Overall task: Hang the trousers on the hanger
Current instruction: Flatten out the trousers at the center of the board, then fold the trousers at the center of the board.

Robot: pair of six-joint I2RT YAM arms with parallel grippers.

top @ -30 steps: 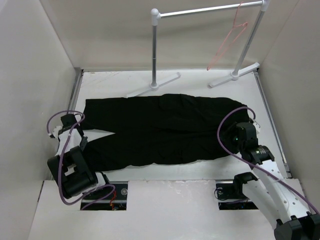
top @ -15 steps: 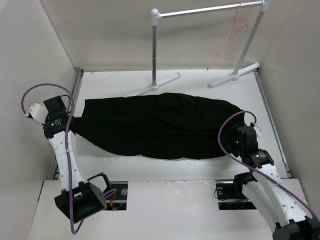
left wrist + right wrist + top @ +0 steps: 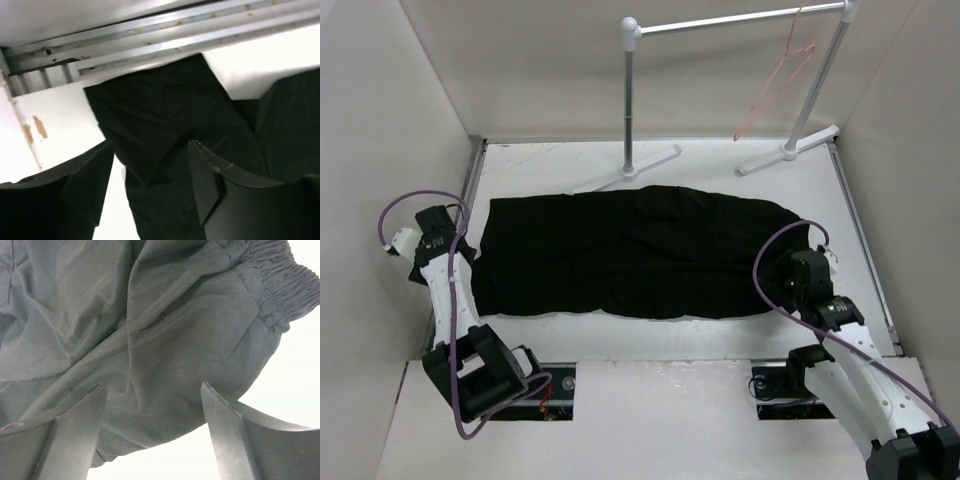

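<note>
The black trousers (image 3: pixel 630 250) lie flat on the white table, folded lengthwise, with the legs' ends at the left and the elastic waistband at the right. My left gripper (image 3: pixel 458 240) is open over the left end; in the left wrist view the gripper (image 3: pixel 150 150) has its jaws spread above the trousers (image 3: pixel 160 115). My right gripper (image 3: pixel 792 265) is open over the waist end. In the right wrist view the gripper (image 3: pixel 152 387) hovers above the trousers (image 3: pixel 150 315) near their near edge. The pink-red hanger (image 3: pixel 775 85) hangs on the rack's rail at the far right.
The grey-white clothes rack (image 3: pixel 632 100) stands at the back, its feet (image 3: pixel 650 160) just beyond the trousers. White walls enclose the table left, right and behind. A metal rail (image 3: pixel 150 30) runs along the left wall's foot.
The trousers went from spread with both legs showing to folded lengthwise. The left arm swung out to the far left, then came back a little, and the cloth's left end now lies square.
</note>
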